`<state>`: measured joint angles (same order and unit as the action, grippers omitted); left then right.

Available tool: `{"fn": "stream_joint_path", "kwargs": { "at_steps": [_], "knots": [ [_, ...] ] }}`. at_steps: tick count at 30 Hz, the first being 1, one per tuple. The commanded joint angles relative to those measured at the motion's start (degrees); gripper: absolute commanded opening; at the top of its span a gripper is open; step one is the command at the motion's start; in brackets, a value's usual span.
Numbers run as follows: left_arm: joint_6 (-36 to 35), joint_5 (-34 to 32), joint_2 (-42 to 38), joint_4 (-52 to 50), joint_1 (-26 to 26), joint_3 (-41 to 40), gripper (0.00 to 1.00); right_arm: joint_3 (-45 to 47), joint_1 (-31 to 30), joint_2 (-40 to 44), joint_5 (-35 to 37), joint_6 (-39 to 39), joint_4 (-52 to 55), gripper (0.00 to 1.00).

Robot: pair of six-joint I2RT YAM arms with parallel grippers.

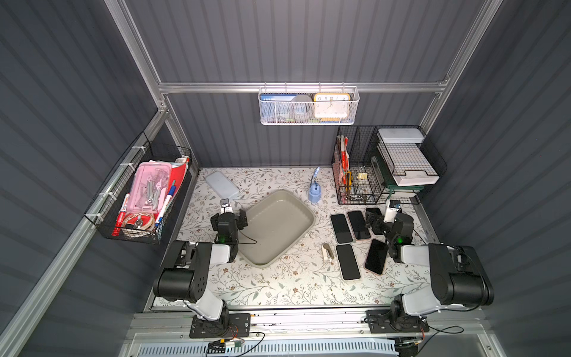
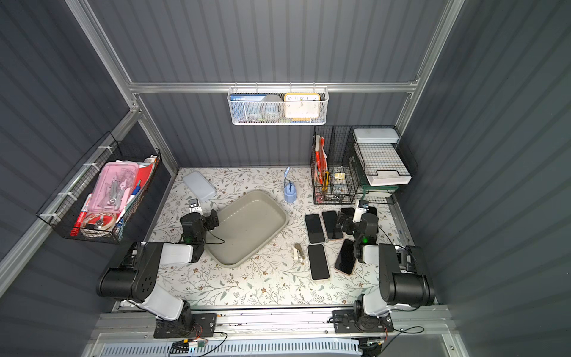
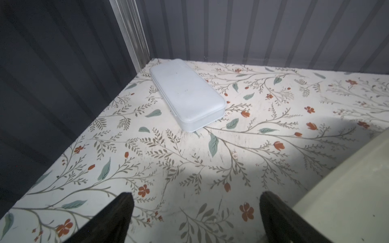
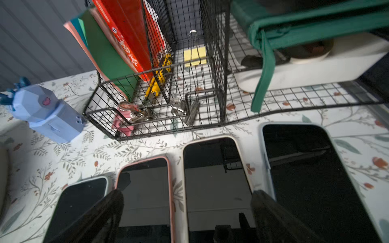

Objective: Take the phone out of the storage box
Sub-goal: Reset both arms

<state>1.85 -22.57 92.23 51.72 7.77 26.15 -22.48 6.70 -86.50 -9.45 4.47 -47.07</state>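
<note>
The left gripper (image 3: 195,210) is spread wide, with nothing between its black fingers (image 3: 120,216). It hangs over the flowered table (image 1: 278,287) just left of the storage box (image 1: 278,224), and a pale corner of the box shows close beside one finger in the left wrist view.

The right gripper (image 4: 187,202) is also spread wide and empty, held over the far row of phones on the right side of the table. In the right wrist view its fingers straddle a pink-cased phone (image 4: 147,189) and a cream-cased phone (image 4: 214,178). A grey-rimmed phone (image 4: 82,199) and a pale-blue-cased phone (image 4: 311,178) flank that pair. All four lie flat, screens up and dark. I cannot tell whether the fingers touch them.

The storage box sits mid-table, turned at a slant, and its grey-beige floor is bare in both top views. The phones all lie on the table to its right. Nearer than the far row lie a straight phone (image 1: 348,262) and a tilted phone (image 1: 376,256).

Between the box and the straight phone lies a small white-and-tan object (image 1: 327,252), too small to identify. A blue pen holder (image 1: 315,193) stands just beyond the box's far-right corner. A black wire rack (image 1: 355,179) stands at the far right. A pale-blue case (image 1: 222,184) lies in the far-left corner.
</note>
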Motion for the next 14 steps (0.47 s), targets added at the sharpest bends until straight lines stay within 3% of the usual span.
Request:
{"fn": "stream_joint_path", "kwargs": {
  "at_steps": [1, 14],
  "knots": [
    [-1.1, -1.2, 1.5, 7.2, -0.2, -1.0, 0.98, 1.1, 0.1, 1.0, -1.1, 0.6, -4.1, 0.99],
    [-0.5, -3.0, 3.4, 11.8, -0.1, -2.7, 0.98, 1.5, 0.1, 0.3, -1.4, 0.4, -5.6, 0.99]
  ]
}}
